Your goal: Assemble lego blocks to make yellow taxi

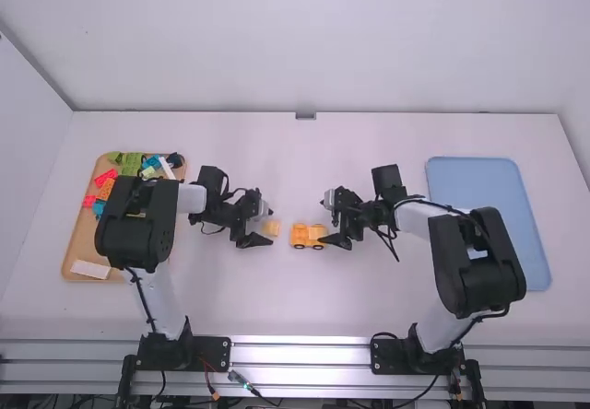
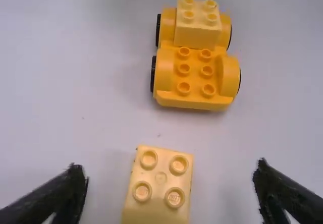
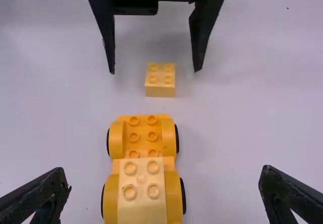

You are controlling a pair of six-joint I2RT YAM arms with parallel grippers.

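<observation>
Closing left tool (image 1: pixel 270 227), I'm keeping pale yellow block (image 2: pixel 159 186) between open fingertips, nothing pinched. Spreading right tool (image 1: pixel 324 222) — wheeled yellow car base (image 3: pixel 143 138) sitting between its fingers, also ungripped. Base resting on tabletop (image 1: pixel 304 303), near loose block, bare studs facing it; second yellow block (image 3: pixel 142 191) sitting on end nearer right tool. Wooden tray (image 1: pixel 79 243) holding coloured blocks at my left — blue tray (image 1: pixel 479 181) lying at right.

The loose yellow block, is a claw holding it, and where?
Nothing is held: the left gripper is still open, clear of the block, and the right gripper is open too.
</observation>
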